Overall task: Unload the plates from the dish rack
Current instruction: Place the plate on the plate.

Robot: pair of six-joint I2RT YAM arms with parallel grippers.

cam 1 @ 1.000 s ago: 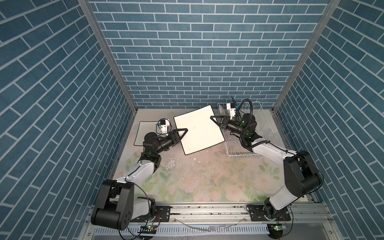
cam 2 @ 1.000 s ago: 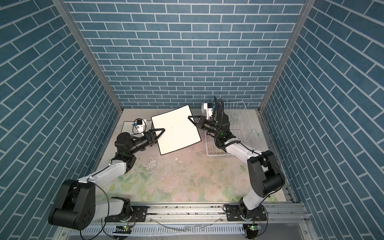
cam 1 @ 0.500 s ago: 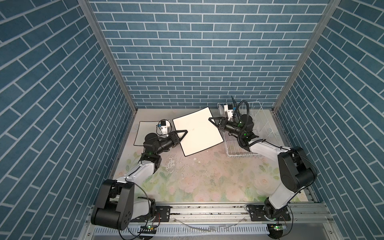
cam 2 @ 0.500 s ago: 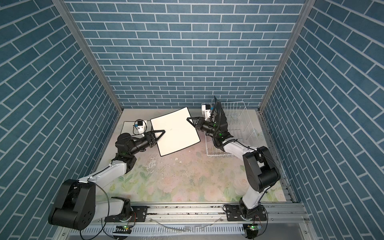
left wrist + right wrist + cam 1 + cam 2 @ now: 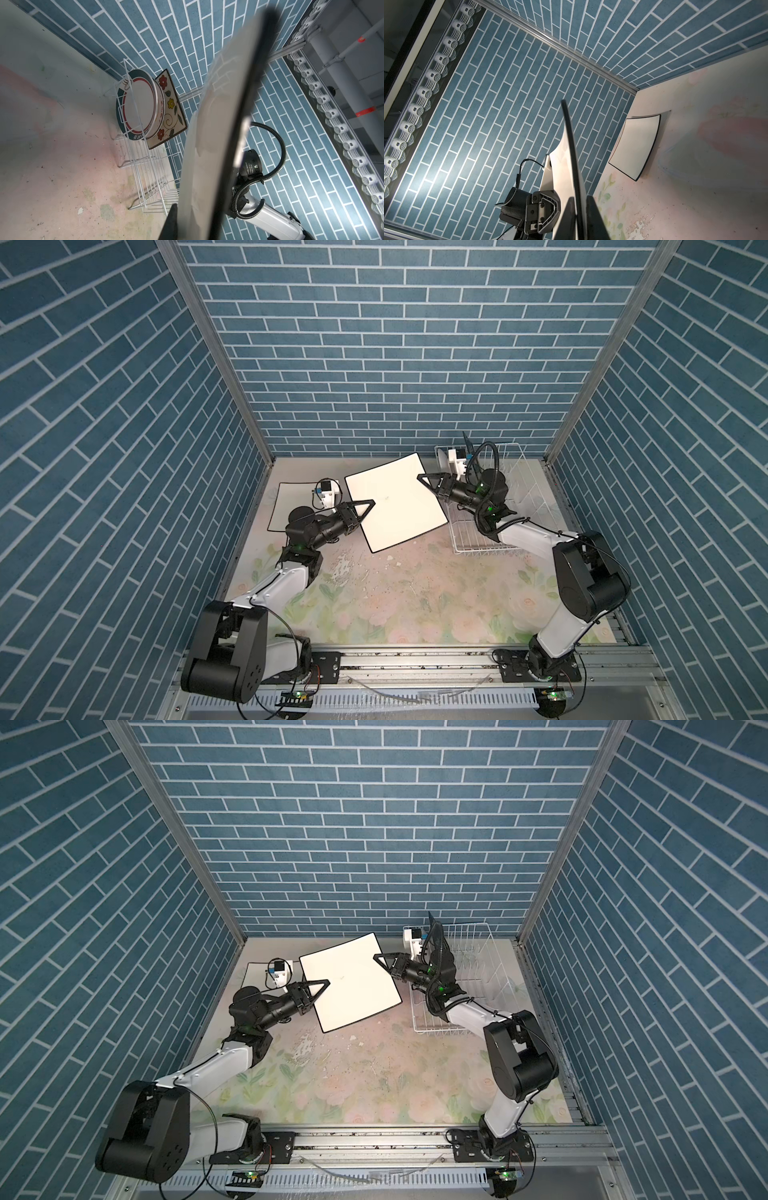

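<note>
Left tool [image 5: 369,506] is narrow and clamped on the left edge of the white square plate [image 5: 395,502]. In the left wrist view one black finger [image 5: 171,222] lies against the plate face; the other is hidden behind it. Right tool [image 5: 422,480] is also narrow, with jaws either side of the opposite rim. Can't tell if it pinches or only straddles. The plate hangs tilted above the counter [image 5: 415,593], black-rimmed, spanning the gap between the two tools, with its right corner just beside the dish rack [image 5: 528,489]. The rack sits at the back right of the counter, close to the brick walls [image 5: 374,344]. At its far end a round plate [image 5: 139,108], white with a dark band and a red ring, stands on edge. A flowered plate [image 5: 170,110] stands right behind it, touching or nearly so. The right arm [image 5: 532,537] and its looped cable [image 5: 484,448] lie across the rack, covering most of those two plates in both top views. A second white square plate [image 5: 291,506] lies flat at the back left, partly covered by the left wrist. In the left wrist view the tilted plate blocks most of the right arm.
</note>
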